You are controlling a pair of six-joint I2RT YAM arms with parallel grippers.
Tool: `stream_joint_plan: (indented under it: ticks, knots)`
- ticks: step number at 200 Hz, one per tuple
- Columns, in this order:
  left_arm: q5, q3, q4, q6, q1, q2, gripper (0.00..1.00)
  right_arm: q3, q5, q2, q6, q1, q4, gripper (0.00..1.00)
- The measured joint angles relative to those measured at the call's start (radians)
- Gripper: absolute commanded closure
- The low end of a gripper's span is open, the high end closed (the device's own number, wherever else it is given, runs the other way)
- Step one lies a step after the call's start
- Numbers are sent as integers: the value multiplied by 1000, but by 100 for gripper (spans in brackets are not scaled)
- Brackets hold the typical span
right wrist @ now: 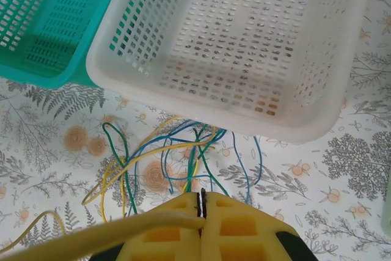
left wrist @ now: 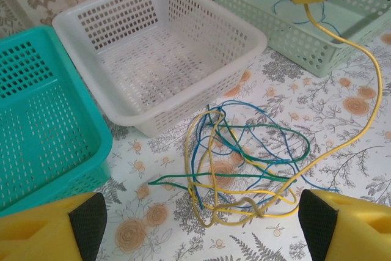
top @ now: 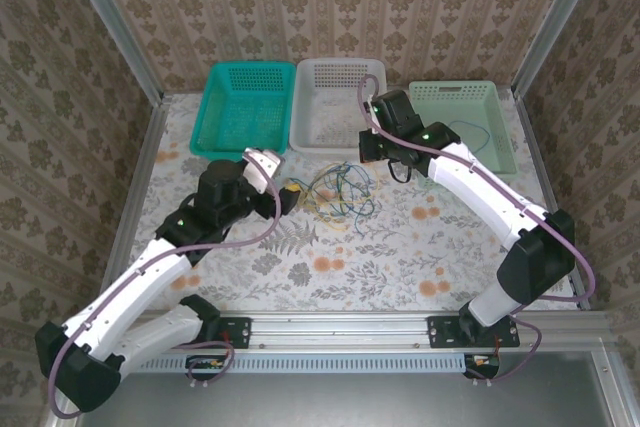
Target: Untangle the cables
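Right gripper [right wrist: 203,205], jaws pinching a thin yellow cable [left wrist: 374,84], holds it up, prob. to draw it from the yellow, green & blue cable tangle [left wrist: 244,163] on the floral table [left wrist: 177,151] by the white perforated plastic basket [left wrist: 110,1]; left gripper [left wrist: 201,227], jaws spread, hovers nearby, prob. to steady it.

You have bright, soft, even light in every view, and the one clear shadow is a faint band under the near wall of the white basket [left wrist: 201,90], just beyond your left claw [left wrist: 201,221]. Close to the lenses, that claw's fingers [left wrist: 61,230] look soft. The right claw [right wrist: 203,205] and the yellow cable [right wrist: 91,238] beside it smear into blur, while the table [left wrist: 360,169] ahead of both is sharp.
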Motion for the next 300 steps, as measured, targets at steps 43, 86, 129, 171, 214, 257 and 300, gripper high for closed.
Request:
stream_joint_plan:
  ticks: [43, 86, 129, 171, 214, 257, 300]
  knots:
    - [-15, -31, 15, 19, -67, -23, 15, 18, 3, 9, 7, -11, -20, 100]
    - [-28, -49, 46, 2, -84, 25, 13, 18, -32, 10, 39, -39, -16, 100]
    - [-14, -58, 96, -26, -84, 85, 14, 18, -62, 10, 68, -54, -11, 100]
    - [-24, -58, 134, -35, -92, 141, 14, 5, -108, 5, 96, -67, 23, 100]
    - [-63, -48, 165, -34, -87, 180, 16, -3, -158, -17, 114, -69, 37, 100]
    - [-66, -20, 202, -34, -48, 224, 27, -31, -199, -50, 117, -73, 51, 100]
    - [-43, -17, 259, -64, 12, 248, 71, -58, -243, -63, 133, -94, 71, 100]
